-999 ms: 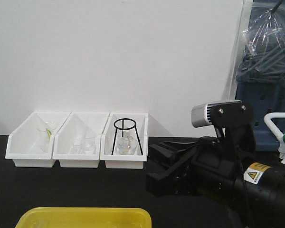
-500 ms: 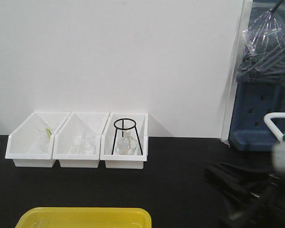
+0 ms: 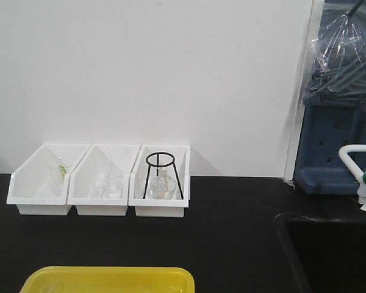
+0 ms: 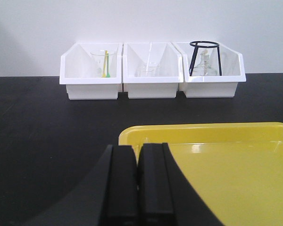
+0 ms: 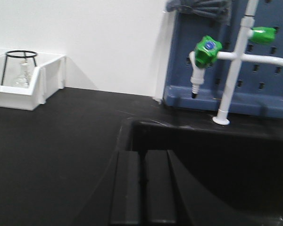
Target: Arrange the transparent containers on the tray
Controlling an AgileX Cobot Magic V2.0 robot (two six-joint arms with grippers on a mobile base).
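The yellow tray lies at the front edge of the black bench, and only its far rim shows in the front view. In the left wrist view the tray is just ahead. My left gripper hovers over its near left corner, shut with nothing between the fingers. My right gripper is shut and empty too, low at the near left corner of a black sink. The transparent containers are in view. Neither gripper shows in the front view.
Three white bins stand in a row against the back wall. They hold clear glassware and a black wire tripod over a flask. A white tap with green fittings and a blue pegboard stand behind the sink on the right.
The right arm, which filled the lower right of the front view a second ago, has dropped down and out of that view, uncovering the sink. Tray and bins have not moved.
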